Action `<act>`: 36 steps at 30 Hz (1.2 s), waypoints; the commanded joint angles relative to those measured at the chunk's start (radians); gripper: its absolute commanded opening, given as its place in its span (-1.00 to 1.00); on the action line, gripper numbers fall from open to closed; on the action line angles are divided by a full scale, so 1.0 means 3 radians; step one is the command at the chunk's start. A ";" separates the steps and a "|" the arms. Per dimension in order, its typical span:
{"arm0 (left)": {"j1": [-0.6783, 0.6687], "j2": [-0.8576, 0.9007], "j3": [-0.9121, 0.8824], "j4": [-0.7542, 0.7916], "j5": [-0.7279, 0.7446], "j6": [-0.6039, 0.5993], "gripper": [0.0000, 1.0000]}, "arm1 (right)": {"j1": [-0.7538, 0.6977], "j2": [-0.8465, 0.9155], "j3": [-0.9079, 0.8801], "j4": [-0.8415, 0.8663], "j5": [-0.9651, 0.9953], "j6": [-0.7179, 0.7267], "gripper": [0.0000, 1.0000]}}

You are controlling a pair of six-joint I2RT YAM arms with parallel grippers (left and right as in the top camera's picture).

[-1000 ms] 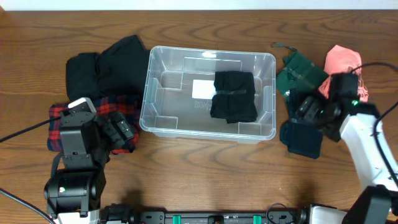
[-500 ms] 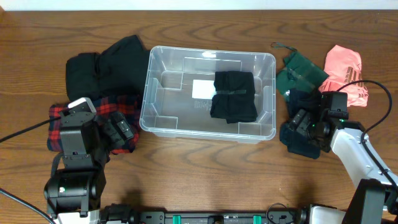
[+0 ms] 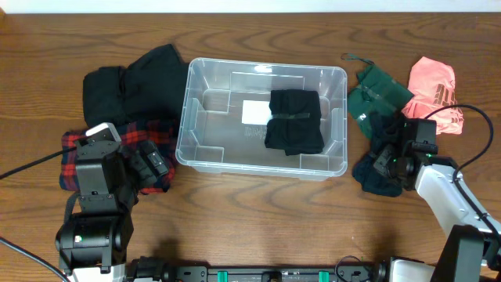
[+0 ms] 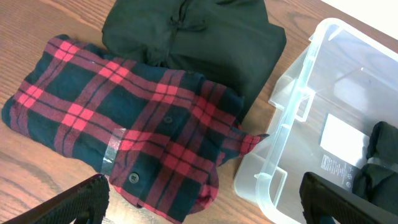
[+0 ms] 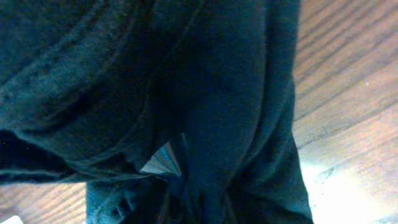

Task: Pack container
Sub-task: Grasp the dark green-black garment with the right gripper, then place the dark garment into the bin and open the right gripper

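The container (image 3: 262, 168) is a clear plastic bin at the table's middle, with a folded black garment (image 3: 295, 121) lying in its right half beside a white label (image 3: 254, 112). To its right, my right gripper (image 3: 389, 157) presses down into a dark blue garment (image 3: 380, 182). In the right wrist view that cloth (image 5: 186, 81) fills most of the frame and gathers into folds at the jaws, which it hides. My left gripper (image 4: 202, 205) stands wide open above a red plaid shirt (image 4: 124, 124), left of the container (image 4: 298, 106), with nothing between its fingers.
A black garment (image 3: 133, 86) lies behind the plaid shirt (image 3: 160, 129) at the left. A green garment (image 3: 376, 94) and a pink one (image 3: 434, 90) lie at the back right, behind the dark blue one. Bare wood runs along the table's front.
My right arm came forward and down from the pink and green garments onto the dark blue one, and the cloth has bunched under it. The left arm has not moved.
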 commanded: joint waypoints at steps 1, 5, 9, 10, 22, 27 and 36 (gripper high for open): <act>0.0020 -0.0009 0.0065 0.0003 0.0020 0.0006 0.96 | -0.0006 -0.0015 0.0042 -0.0075 -0.0234 -0.0111 -0.78; 0.0020 -0.0009 0.0065 0.0003 0.0020 0.0006 0.96 | -0.0001 -0.0323 0.0472 -0.0427 -0.0261 -0.0207 -0.86; 0.0019 -0.0009 0.0065 0.0003 0.0020 0.0006 0.96 | -0.0001 -0.0662 0.1067 -0.0841 -0.0261 -0.0266 -0.91; 0.0020 -0.0009 0.0065 0.0003 0.0020 0.0006 0.95 | 0.0003 -0.0730 0.1208 -0.0918 -0.0261 -0.0267 -0.92; 0.0020 -0.0009 0.0065 0.0003 0.0020 0.0006 0.96 | 0.1063 -0.0787 0.2057 -0.0832 -0.0336 -0.0081 -0.95; 0.0020 -0.0009 0.0065 0.0003 0.0020 0.0006 0.96 | 0.1768 -0.0369 0.2087 -0.0467 -0.0289 0.0079 -0.95; 0.0020 -0.0009 0.0065 0.0003 0.0020 0.0006 0.96 | 0.2504 0.0792 0.2244 -0.0094 -0.0159 0.0559 -0.97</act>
